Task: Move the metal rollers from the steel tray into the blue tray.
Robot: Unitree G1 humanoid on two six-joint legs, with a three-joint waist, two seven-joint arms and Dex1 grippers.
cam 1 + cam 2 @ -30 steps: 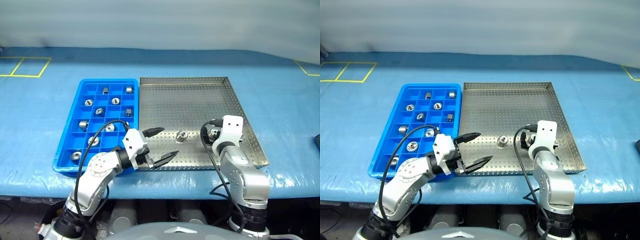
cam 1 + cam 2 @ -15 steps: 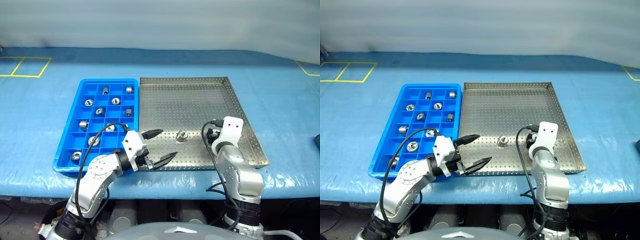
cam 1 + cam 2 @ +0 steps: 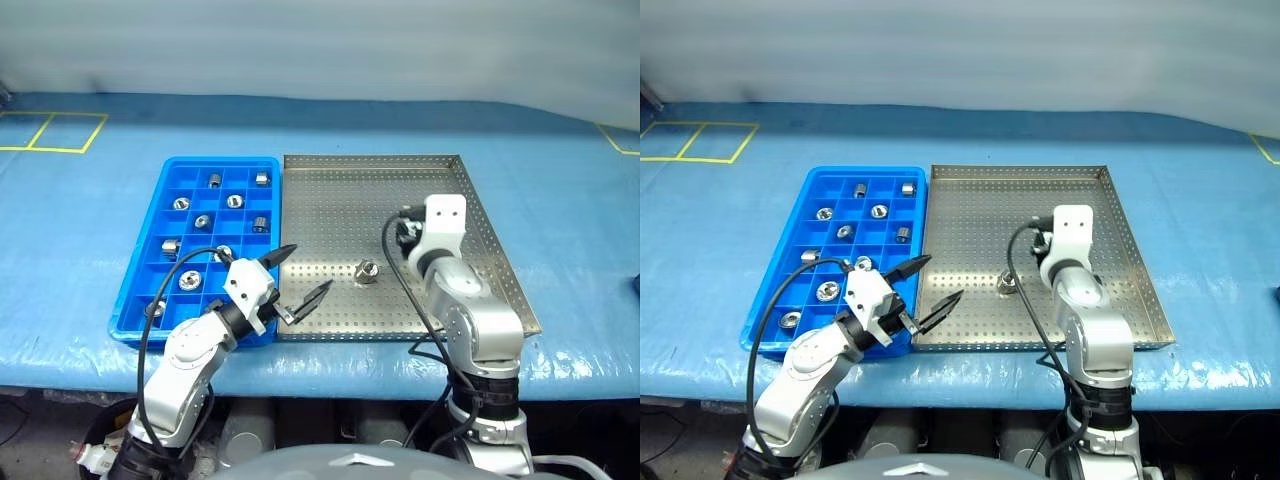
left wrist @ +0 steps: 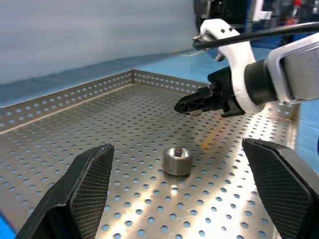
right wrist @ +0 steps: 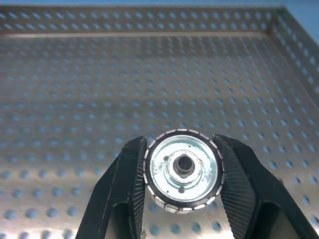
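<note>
Metal rollers are the cargo, and one roller (image 5: 182, 170) is pinched between the two fingers of the right claw (image 5: 182, 174), which is closed on its rim from either side, its holed face turned toward the wrist camera. Contact is made on a curved, polished rim only, so a slip is judged the main risk: a jolt during the carry, or a tilt of the wrist, could let the piece rotate out and drop back onto the perforated floor of the steel tray (image 3: 330, 190), where it could roll away. A second risk is judged to lie in the crossing itself. The right claw is held above the steel tray's right half, and the blue tray (image 3: 160, 205) lies beyond the left claw (image 3: 297, 275), so the two arms could meet if both are moved at once. A drop into a compartment already filled is also possible, since several cells hold rollers.

The right arm is seen bent upward from the desk (image 3: 560, 200) edge, its claw pointing forward and slightly down, clear of the tray floor. The left claw is spread wide and empty, held low near the seam between the trays and aimed across toward a lone roller (image 3: 366, 271) left on the steel tray, near but apart from it.
</note>
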